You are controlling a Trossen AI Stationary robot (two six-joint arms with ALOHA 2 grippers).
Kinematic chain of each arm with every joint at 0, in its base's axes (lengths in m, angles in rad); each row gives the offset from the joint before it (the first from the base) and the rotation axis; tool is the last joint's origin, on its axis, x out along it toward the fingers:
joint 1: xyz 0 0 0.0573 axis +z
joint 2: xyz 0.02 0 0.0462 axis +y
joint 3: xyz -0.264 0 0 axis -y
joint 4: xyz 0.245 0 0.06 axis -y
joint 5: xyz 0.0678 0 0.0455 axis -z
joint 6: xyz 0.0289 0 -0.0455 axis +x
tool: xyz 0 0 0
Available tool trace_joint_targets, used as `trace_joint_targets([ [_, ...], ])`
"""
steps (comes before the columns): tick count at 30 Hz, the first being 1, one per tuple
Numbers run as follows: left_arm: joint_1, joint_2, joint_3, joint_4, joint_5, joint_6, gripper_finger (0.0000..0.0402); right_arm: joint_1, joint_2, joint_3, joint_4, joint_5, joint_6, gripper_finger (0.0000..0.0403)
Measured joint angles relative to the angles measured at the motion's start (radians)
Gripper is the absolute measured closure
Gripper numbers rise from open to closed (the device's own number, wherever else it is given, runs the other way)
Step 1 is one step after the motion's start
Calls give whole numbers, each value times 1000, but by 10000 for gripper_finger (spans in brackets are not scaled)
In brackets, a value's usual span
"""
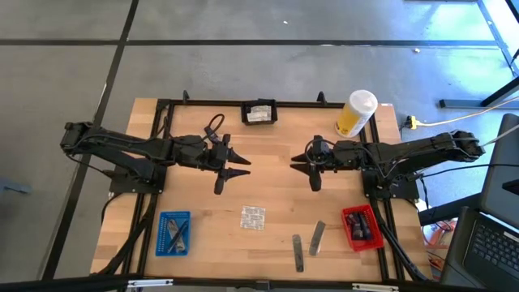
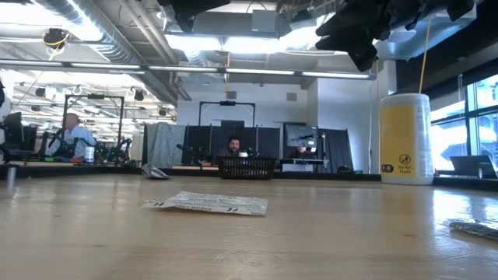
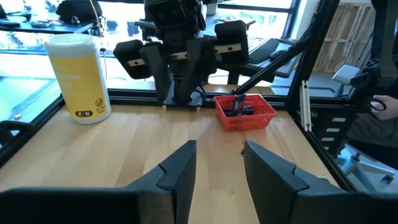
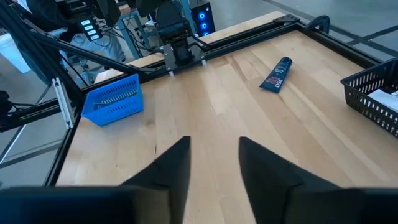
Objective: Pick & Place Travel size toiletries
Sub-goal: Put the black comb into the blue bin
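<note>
The pale wooden table [image 1: 268, 178] stands in an open workshop. On it, near the front edge, lies the square silvery foil sachet [image 1: 253, 217], with two slim flat grey sticks [image 1: 307, 244] just to its right. Expect all three to be light, thin and slippery; take each by an edge, since they lie flat. Both the left gripper [image 1: 232, 173] and right gripper [image 1: 310, 170] hover mid-table, fingers apart, holding nothing.

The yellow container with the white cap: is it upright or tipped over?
Upright. The yellow container stands on its base on the table, white cap on top.
</note>
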State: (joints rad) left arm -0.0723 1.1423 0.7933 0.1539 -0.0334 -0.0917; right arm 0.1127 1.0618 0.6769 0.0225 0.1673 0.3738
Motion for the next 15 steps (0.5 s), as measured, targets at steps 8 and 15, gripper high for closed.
trace_joint_targets([
  [8, 0, 0, 0, 0, 0, 0, 272, 0, 0, 0, 0, 0, -4, 384],
  [15, 0, 0, 0, 0, 0, 0, 272, 0, 0, 0, 0, 25, 3, 368],
])
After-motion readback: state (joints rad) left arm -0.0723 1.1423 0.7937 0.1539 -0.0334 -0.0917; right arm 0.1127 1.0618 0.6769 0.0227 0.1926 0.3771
